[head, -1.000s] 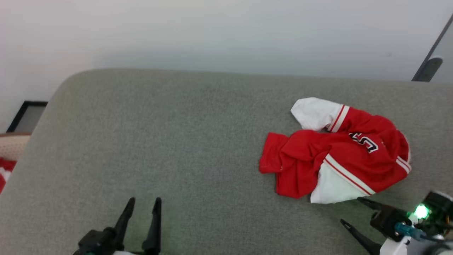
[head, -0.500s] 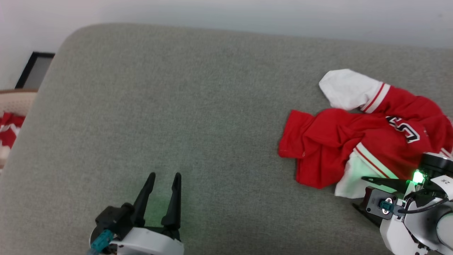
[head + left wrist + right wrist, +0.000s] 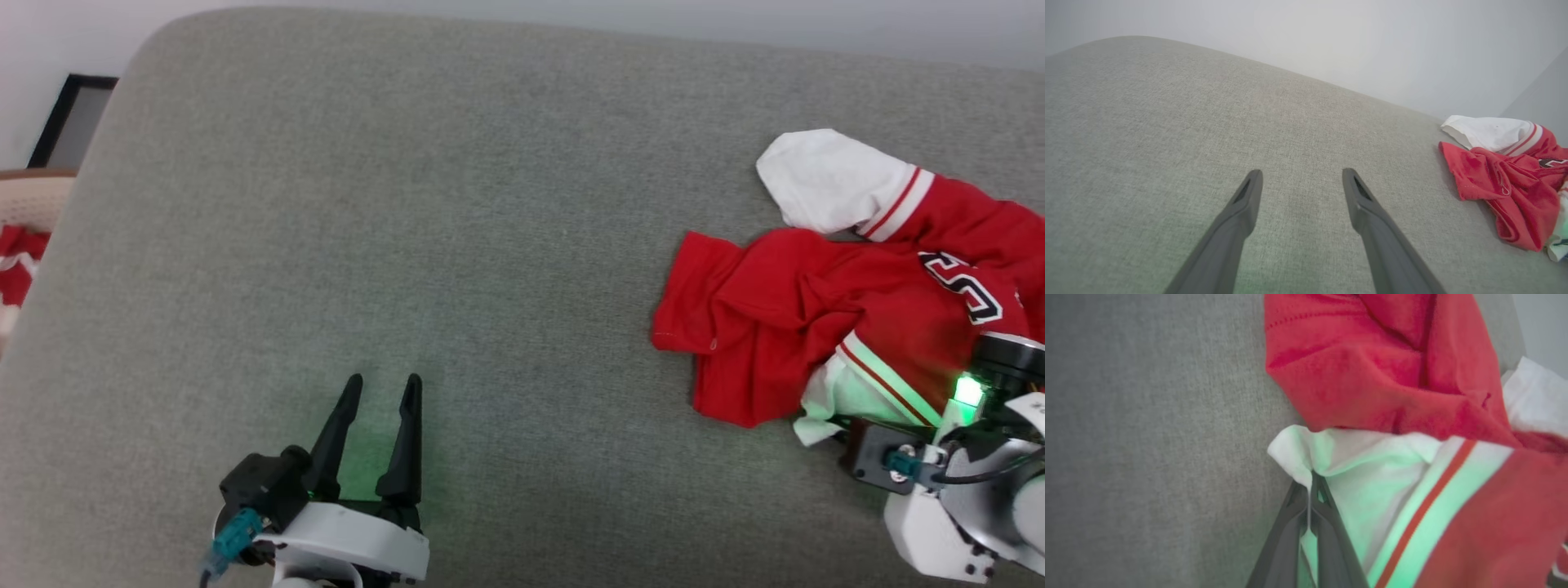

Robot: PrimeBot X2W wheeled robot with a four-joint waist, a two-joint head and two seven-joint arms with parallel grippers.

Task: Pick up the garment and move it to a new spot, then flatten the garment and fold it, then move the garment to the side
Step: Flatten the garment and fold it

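Note:
The garment (image 3: 824, 310) is a crumpled red jersey with white panels, striped trim and a black-and-white numeral, lying at the right of the grey cushion (image 3: 408, 204). My right gripper (image 3: 1312, 479) is shut on the garment's white near edge, the cloth pinched between both fingers; in the head view its body (image 3: 939, 474) sits at the garment's lower right corner. My left gripper (image 3: 381, 388) stands open over bare cushion at the lower left, far from the garment (image 3: 1506, 175). In the left wrist view its fingers (image 3: 1245, 204) are spread apart with nothing between them.
The cushion's rounded back edge meets a pale wall (image 3: 1331, 41). Off the cushion's left edge are a dark-framed panel (image 3: 69, 118) and a beige-and-red item (image 3: 20, 237). Wide bare cushion lies left of the garment.
My right gripper moved up to the garment's white edge and shut on it. The head camera tilted down, shifting the whole scene. The left gripper stayed open.

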